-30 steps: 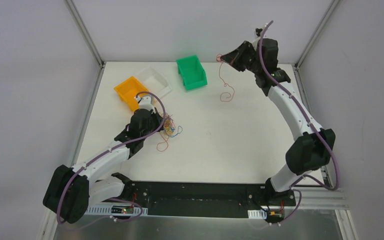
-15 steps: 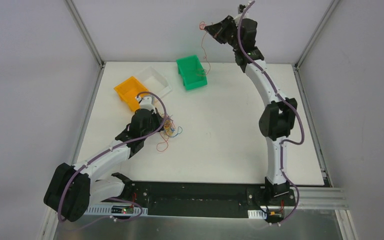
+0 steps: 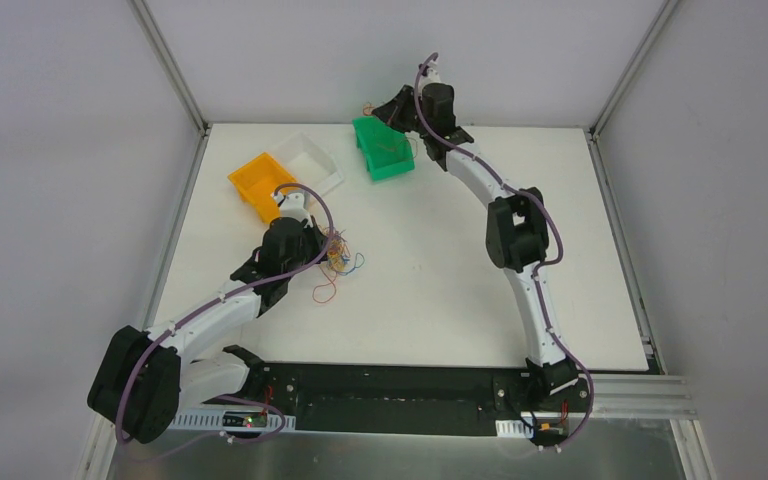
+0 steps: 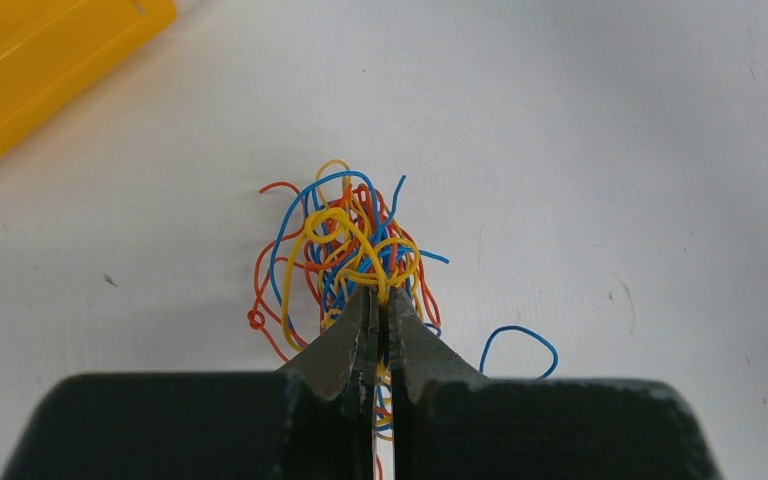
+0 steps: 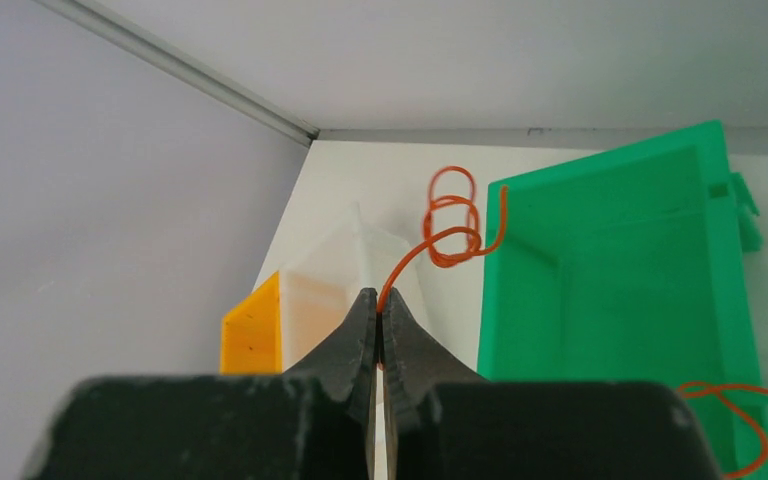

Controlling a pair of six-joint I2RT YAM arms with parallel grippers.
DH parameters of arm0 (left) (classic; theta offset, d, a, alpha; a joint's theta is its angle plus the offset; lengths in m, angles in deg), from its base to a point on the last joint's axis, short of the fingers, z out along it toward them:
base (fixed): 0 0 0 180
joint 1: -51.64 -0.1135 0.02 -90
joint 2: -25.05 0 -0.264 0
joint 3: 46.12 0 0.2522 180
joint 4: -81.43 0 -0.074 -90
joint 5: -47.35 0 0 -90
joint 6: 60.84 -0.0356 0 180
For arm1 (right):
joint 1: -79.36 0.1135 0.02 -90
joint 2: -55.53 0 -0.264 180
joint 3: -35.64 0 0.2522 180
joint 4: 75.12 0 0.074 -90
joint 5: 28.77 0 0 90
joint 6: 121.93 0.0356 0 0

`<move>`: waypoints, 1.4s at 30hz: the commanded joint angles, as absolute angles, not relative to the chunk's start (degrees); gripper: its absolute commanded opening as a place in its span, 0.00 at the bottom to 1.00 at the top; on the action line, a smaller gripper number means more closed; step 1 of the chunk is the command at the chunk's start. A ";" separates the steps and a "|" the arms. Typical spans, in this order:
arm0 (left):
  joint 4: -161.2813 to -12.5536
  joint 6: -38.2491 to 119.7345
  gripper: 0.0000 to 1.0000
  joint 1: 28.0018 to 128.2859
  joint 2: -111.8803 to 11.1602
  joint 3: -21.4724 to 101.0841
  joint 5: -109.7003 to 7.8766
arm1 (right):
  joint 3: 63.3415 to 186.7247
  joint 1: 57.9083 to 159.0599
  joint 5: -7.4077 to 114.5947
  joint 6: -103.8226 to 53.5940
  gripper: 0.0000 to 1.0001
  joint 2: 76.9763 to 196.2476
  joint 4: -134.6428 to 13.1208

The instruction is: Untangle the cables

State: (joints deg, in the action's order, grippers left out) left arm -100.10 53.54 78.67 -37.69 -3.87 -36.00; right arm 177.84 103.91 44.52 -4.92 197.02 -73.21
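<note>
On the white desk (image 3: pixel 460 260), well apart from the open green plastic bin (image 3: pixel 392 165), our left jaws clamp the knot of hair-thin orange, blue and yellow wires (image 4: pixel 345 245). Our right jaws pinch one curly orange wire (image 5: pixel 452 232), seemingly over the bin. Featherlight, springy, slippery: we would grip free ends.

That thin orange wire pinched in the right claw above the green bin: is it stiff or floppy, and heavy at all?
Probably springy, not limp: the orange wire stands out past the shut right claw in tight curls instead of drooping. Likely almost weightless, being hair-thin. It might snag, since one loop lies at the green bin rim.
</note>
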 commanded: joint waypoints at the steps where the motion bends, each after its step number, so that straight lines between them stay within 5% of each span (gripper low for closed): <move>1: -102.67 53.14 0.00 78.90 -37.63 -3.01 -35.42 | 178.06 104.40 46.44 -8.57 0.00 195.77 -77.54; 16: -102.80 53.23 0.00 78.89 -38.92 -2.76 -35.23 | 193.04 107.80 54.96 -18.51 0.00 198.68 -68.77; 42: -102.91 52.67 0.00 78.89 -39.69 -2.49 -35.22 | 188.75 113.17 57.91 -29.06 0.00 193.10 -68.43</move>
